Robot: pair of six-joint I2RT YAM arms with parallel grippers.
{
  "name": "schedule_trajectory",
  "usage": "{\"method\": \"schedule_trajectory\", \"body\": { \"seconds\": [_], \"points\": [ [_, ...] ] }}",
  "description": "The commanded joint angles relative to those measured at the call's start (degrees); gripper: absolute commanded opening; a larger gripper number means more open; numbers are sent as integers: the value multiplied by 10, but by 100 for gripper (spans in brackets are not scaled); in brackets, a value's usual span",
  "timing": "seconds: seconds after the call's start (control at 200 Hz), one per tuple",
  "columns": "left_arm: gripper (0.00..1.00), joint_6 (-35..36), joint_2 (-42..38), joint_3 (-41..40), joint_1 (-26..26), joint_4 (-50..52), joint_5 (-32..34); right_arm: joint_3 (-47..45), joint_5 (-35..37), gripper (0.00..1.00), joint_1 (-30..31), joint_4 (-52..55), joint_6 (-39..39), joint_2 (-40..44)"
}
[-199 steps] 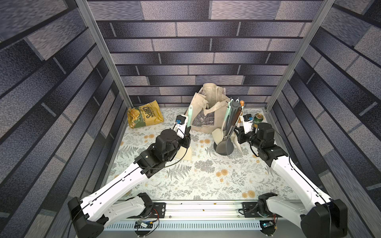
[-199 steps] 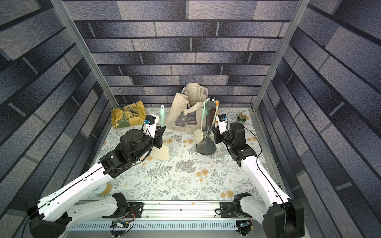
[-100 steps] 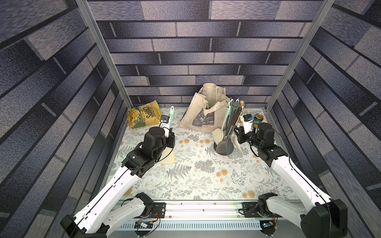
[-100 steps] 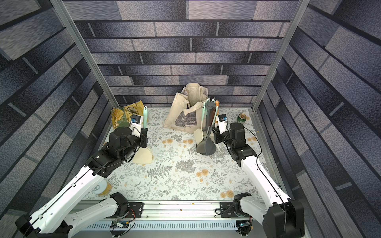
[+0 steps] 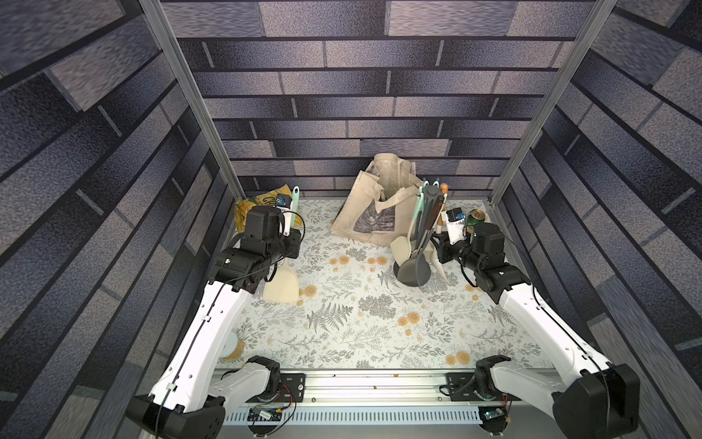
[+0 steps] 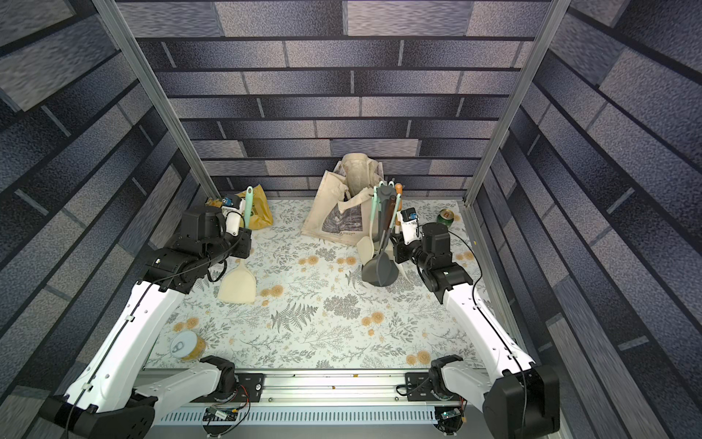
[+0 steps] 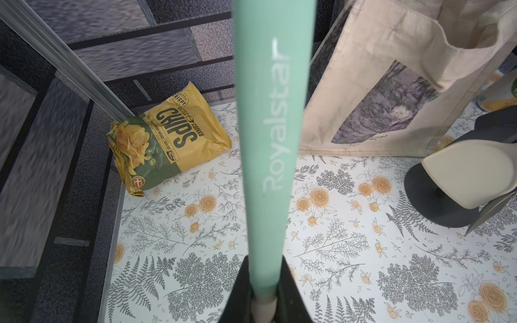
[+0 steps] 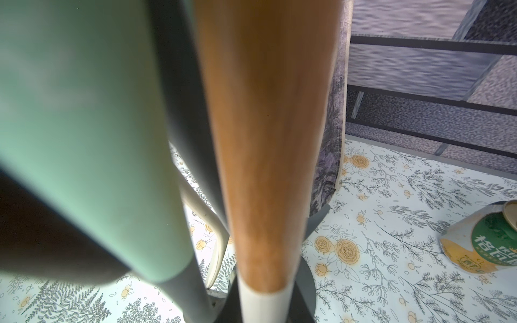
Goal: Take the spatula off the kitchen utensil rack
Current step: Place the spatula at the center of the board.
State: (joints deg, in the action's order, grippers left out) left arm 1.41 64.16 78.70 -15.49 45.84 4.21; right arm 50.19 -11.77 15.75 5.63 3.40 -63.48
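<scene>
Gripping spatula (image 7: 268,139) upright, left end effector (image 7: 264,296) well apart from rack (image 5: 431,191); right end effector (image 8: 264,307) clamps wooden handle (image 8: 268,139)

I operate in a laboratory robot cell dressed with household goods. Indicators:
- silver aluminium frame posts (image 5: 195,102)
- wall panels printed with grey brickwork (image 5: 361,87)
- a floral-printed tabletop sheet (image 5: 361,323)
- a slotted aluminium mounting rail (image 5: 380,384) at the front
- props: a yellow chips bag (image 7: 167,131) and a beige canvas tote bag (image 5: 380,213)
</scene>
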Motion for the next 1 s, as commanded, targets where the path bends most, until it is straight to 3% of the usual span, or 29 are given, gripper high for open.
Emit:
{"method": "schedule_trajectory", "body": {
  "seconds": [0.0,0.366,0.586,0.997],
  "points": [
    [0,21,17,46,15,66,-25,19,7,10,6,28,2,-4],
    [0,36,91,78,110,147,-84,20,2,10,6,23,-12,-14],
    [0,39,97,51,167,127,-140,2,6,9,6,11,-27,0],
    [0,88,177,63,206,157,-142,-22,23,9,6,10,-31,35]
  ]
}}
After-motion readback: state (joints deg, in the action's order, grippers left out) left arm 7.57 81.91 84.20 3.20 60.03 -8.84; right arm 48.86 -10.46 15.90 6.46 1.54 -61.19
